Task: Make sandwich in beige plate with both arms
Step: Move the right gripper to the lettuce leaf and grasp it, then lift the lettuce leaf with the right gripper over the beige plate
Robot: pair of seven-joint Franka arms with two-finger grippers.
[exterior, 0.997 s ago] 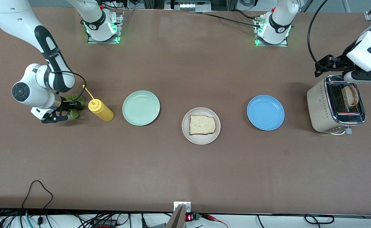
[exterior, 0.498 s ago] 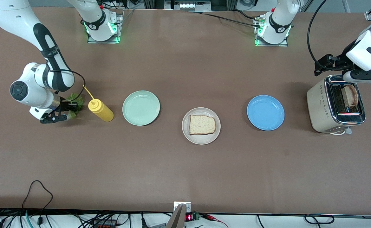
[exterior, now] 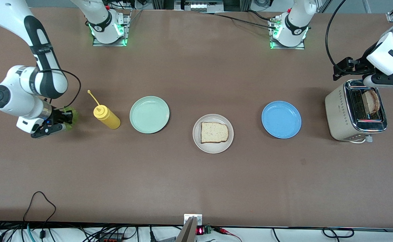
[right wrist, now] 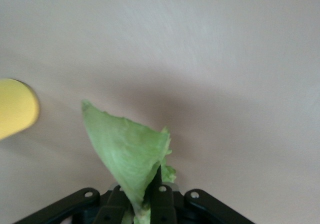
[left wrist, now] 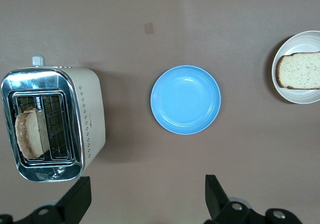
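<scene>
A green lettuce leaf [right wrist: 127,154] is pinched tight in the right gripper [exterior: 53,122], whose fingers are pressed together on it. The leaf is held up in the air over the worktop [exterior: 196,188] at the right arm's end, beside a yellow squeeze bottle [exterior: 105,116] with a thin spout. In the right wrist view, the leaf is seen sticking out from between the black fingers, and a bit of the yellow bottle is seen at the edge.

The beige plate [exterior: 213,148] is set near the middle of the worktop. One bread slice [exterior: 214,132] is laid flat on it. A mint-green plate [exterior: 149,114] is set toward the right arm's end, between the bottle and the beige plate. A blue plate [exterior: 281,119] is set toward the left arm's end.

A cream toaster [exterior: 341,112] with a shiny top is stood at the left arm's end. A second bread slice [exterior: 372,101] is stuck upright in one slot.

The left gripper [left wrist: 145,201] is held over the toaster. Its fingers are spread wide apart, and nothing is held in it.
</scene>
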